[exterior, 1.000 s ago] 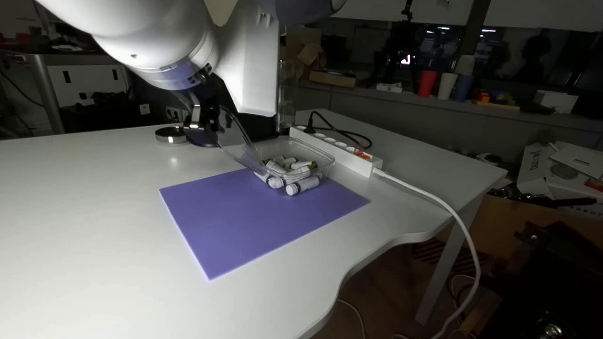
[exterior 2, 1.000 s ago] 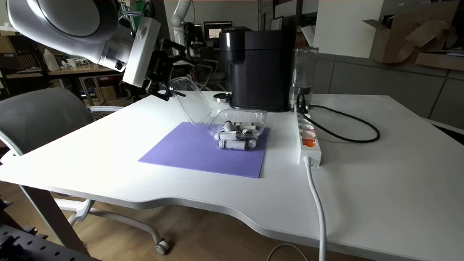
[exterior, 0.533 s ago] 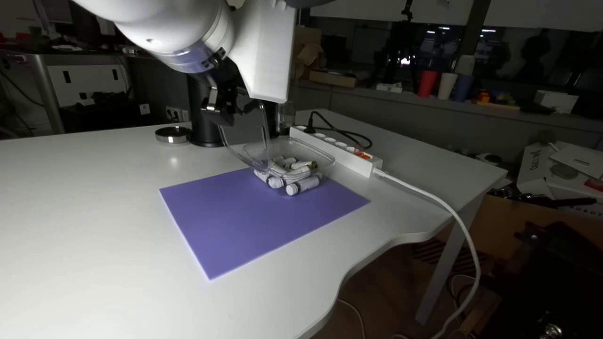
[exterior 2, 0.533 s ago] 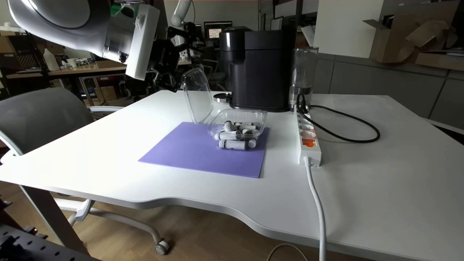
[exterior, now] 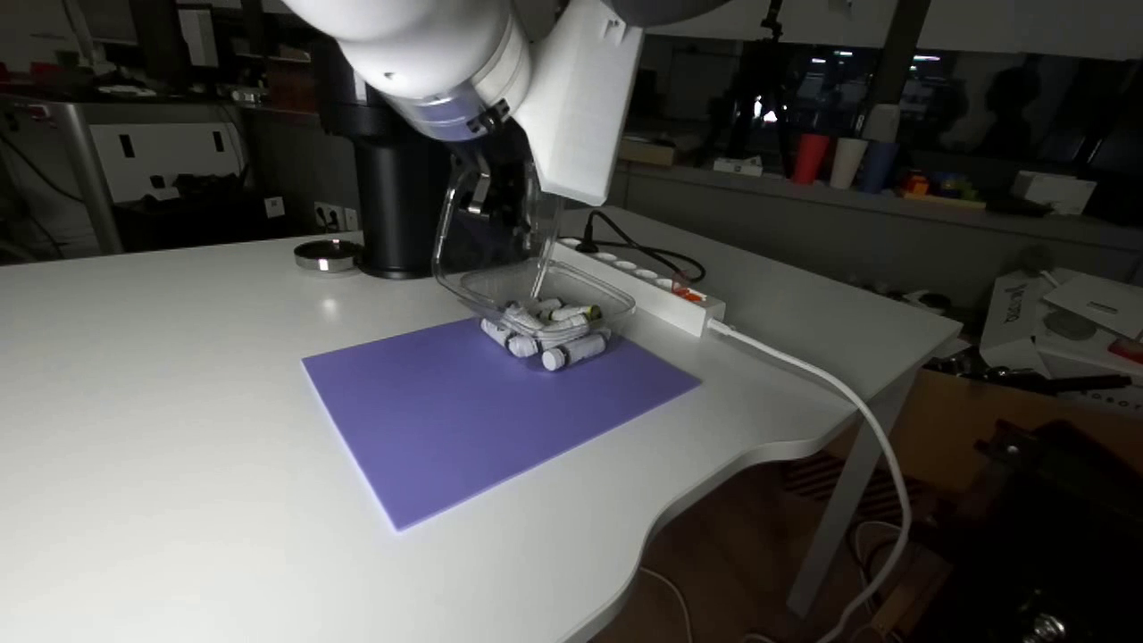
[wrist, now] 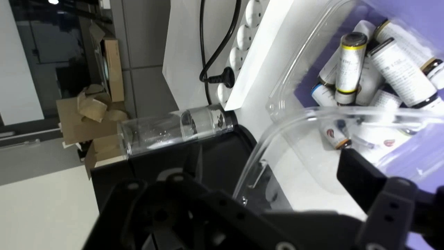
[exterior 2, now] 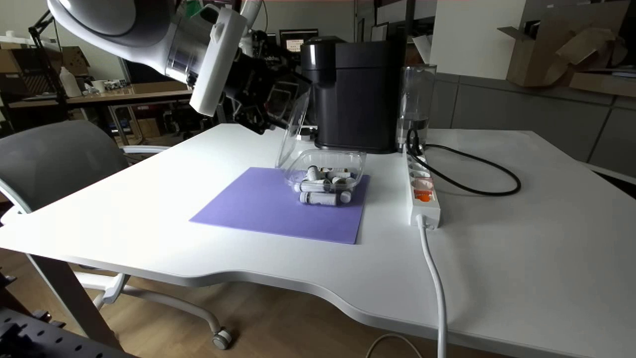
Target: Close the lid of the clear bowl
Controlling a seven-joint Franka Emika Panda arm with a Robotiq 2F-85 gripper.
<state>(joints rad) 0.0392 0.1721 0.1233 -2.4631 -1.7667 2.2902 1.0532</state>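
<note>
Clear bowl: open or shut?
Open: in both exterior views the lid stands steeply tilted up at one side of the clear bowl, not lying across its rim.

Table (exterior 2: 149,223): bright, glare-washed.
Window (exterior: 946,107) beyond, from where I stand: dark. Fingers (wrist: 390,205) in wrist view: blurred.

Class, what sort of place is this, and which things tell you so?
Probably a robotics lab or office workroom: a robot arm hangs over a white desk, with a wheeled chair beside it and a monitor behind.
</note>
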